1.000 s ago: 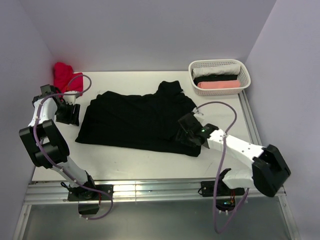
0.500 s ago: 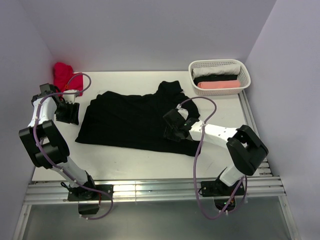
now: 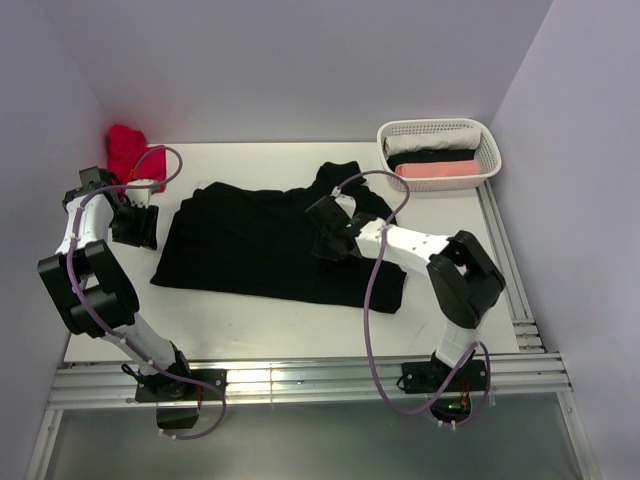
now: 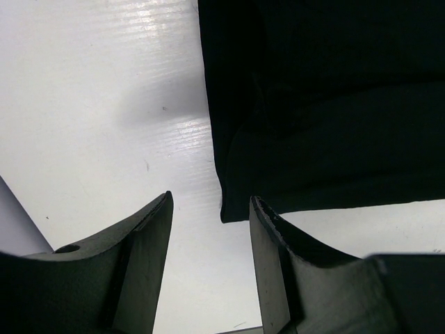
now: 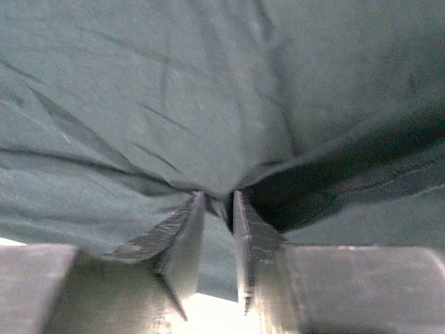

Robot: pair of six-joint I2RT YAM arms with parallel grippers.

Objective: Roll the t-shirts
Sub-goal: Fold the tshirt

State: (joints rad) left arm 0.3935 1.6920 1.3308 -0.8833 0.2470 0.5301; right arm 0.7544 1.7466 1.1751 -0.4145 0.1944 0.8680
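The right gripper pinches a thin fold of the soft black cloth t-shirt; it can slip. The left gripper is open, empty.

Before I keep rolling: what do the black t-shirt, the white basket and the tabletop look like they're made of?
The black t-shirt looks like soft matte knit, probably cotton: it creases finely. The basket seems moulded white plastic: stiff lattice walls. The tabletop is white and semi-glossy, perhaps ribbed plastic sheet: fine lines and sheen.
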